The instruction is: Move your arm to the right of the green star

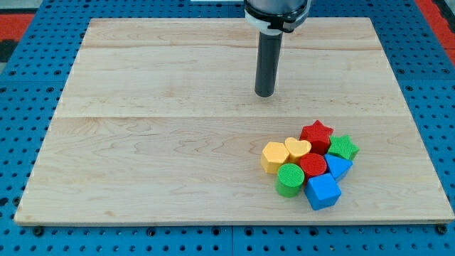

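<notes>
The green star (343, 147) lies at the right end of a tight cluster of blocks in the board's lower right. My tip (264, 93) stands on the board well up and to the left of the star, apart from every block. Touching the star are a red star (317, 134) to its upper left and a blue block (337, 167) below it.
The cluster also holds a yellow hexagon (274, 156), a yellow heart (297, 148), a red cylinder (312, 165), a green cylinder (290, 178) and a blue cube (323, 190). The wooden board (142, 142) lies on a blue pegboard table (21, 107).
</notes>
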